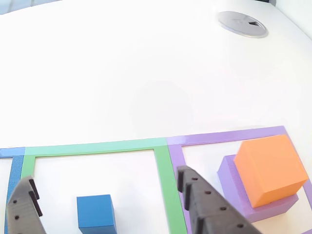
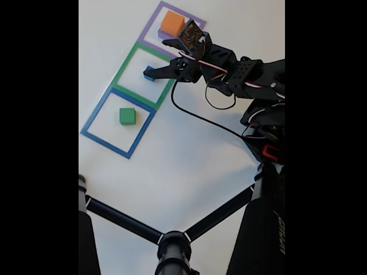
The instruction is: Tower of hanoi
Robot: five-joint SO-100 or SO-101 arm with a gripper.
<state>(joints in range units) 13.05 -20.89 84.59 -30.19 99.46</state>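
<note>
A small blue cube (image 1: 96, 212) sits inside the green taped square (image 1: 97, 146). My gripper (image 1: 107, 181) is open, with one dark finger on each side of the cube and a gap to both. In the fixed view the gripper (image 2: 153, 73) reaches in from the right and partly hides the blue cube (image 2: 148, 73). An orange cube (image 1: 270, 168) rests on a flat purple block (image 1: 230, 181) inside the purple square (image 1: 229, 136). A green cube (image 2: 127, 116) sits in the blue square (image 2: 94, 116).
The three taped squares lie in a row on a white table. A grey cable grommet (image 1: 243, 23) sits in the table beyond them. The black legs of a stand (image 2: 172, 243) cross the near table, and the arm's base (image 2: 269, 132) is at the right.
</note>
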